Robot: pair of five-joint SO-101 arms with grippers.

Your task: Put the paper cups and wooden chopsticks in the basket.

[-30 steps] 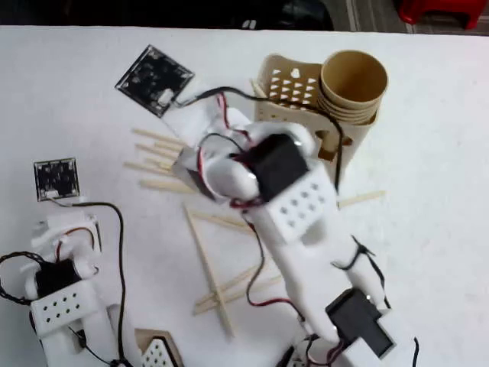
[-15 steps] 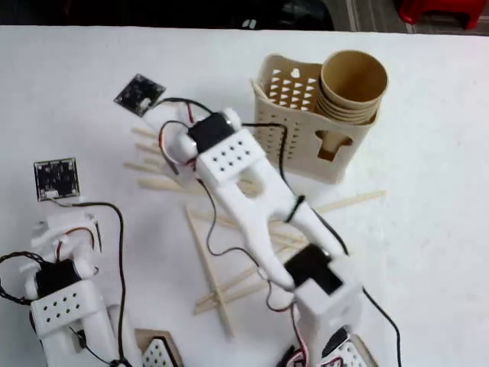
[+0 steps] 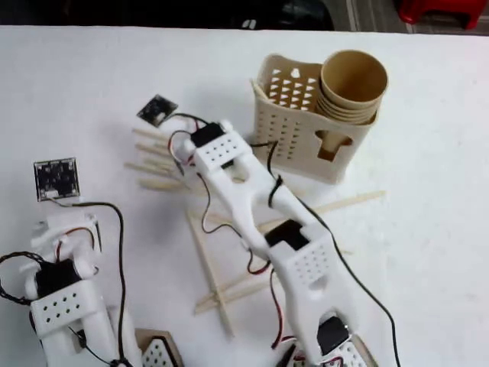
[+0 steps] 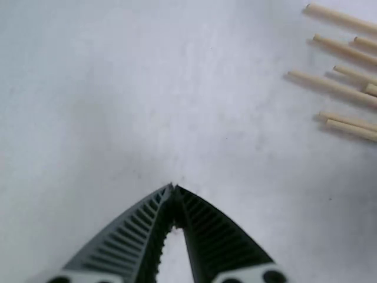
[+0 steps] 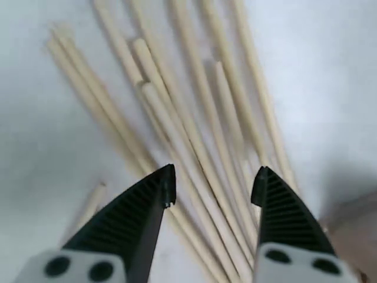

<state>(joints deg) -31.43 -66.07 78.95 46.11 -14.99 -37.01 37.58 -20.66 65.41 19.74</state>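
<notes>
While the white table (image 3: 428,153) carries everything, I see the basket (image 3: 294,130) upright, with stacked paper cups (image 3: 353,84) in its right end. My right gripper (image 5: 216,177) hangs open and empty over wooden chopsticks (image 5: 177,135) lying left of the basket. My left gripper (image 4: 174,187) is closed and empty above the table.

The gripper (image 5: 215,184) hangs with its two dark ribbed fingers spread apart above a loose bundle of wooden chopsticks (image 5: 177,112). The sticks lie roughly parallel on the white tabletop (image 5: 330,71), several passing between the fingertips.
</notes>
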